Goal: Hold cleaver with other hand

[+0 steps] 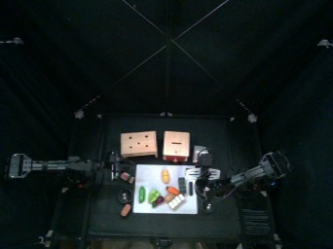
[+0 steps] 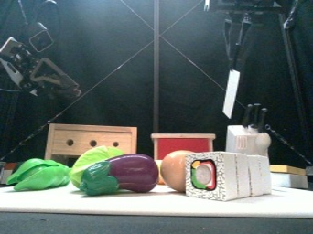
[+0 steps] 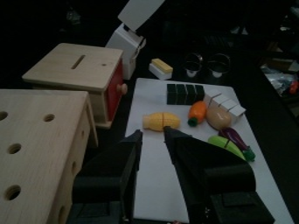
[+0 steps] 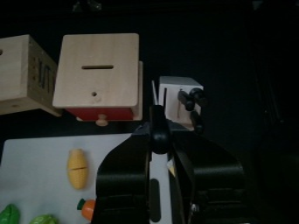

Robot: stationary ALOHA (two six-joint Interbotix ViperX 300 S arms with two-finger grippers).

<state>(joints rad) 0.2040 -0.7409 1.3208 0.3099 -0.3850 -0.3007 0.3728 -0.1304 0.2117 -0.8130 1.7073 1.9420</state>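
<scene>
The cleaver (image 2: 232, 94) hangs in the air above the table's right side, its pale flat blade pointing down and its handle up. My right gripper (image 4: 156, 133) is shut on the handle, which shows only as a thin dark strip between the jaws. From above, that gripper (image 1: 196, 175) sits over the right edge of the white board (image 1: 147, 173). My left gripper (image 3: 152, 144) is open with nothing in it, raised at the table's left (image 1: 99, 170). In its view the cleaver's blade (image 3: 140, 10) shows far ahead.
On the white board lie toy foods: a purple eggplant (image 2: 128, 171), green leaves (image 2: 37, 174), an orange-brown round piece (image 2: 178, 167) and a sushi roll (image 2: 221, 175). Behind stand two wooden boxes (image 1: 136, 144) (image 1: 176, 144) and a white knife block (image 2: 248, 139).
</scene>
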